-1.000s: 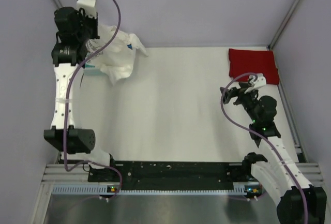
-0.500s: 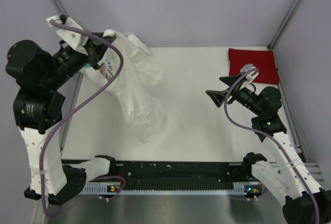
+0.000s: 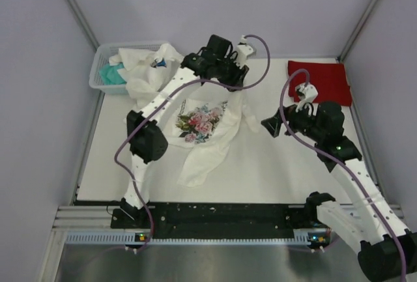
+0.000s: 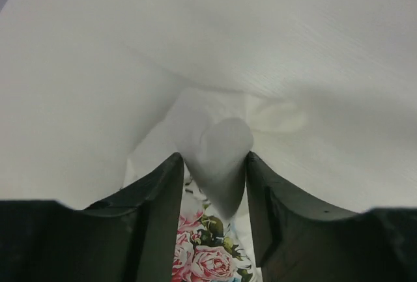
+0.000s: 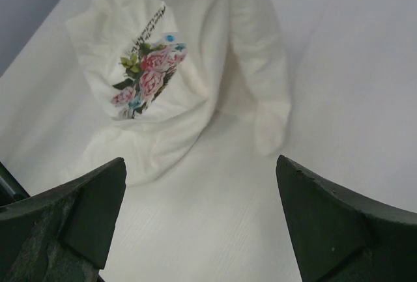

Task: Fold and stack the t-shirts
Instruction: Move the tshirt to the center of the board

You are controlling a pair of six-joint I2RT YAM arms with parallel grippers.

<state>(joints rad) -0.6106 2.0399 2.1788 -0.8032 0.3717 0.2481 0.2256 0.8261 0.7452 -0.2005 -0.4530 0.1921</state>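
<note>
While the left tool [image 4: 214, 159] lets go of a fold of the rose-print t-shirt [image 3: 202, 122], right tool [image 5: 201, 165] spread wide beside it.

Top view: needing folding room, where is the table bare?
Bare: the near patch bordered by the large white rose-print t-shirt, black base rail and right arm. Crowded: far-left corner, with white plastic basket and crumpled white shirts; folded red t-shirt fills the far-right corner.

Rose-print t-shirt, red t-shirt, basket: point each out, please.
rose-print t-shirt [image 3: 201, 120], top external view, on the rose print.
red t-shirt [image 3: 329, 77], top external view, middle of the folded cloth.
white basket [image 3: 95, 71], top external view, left wall.
</note>
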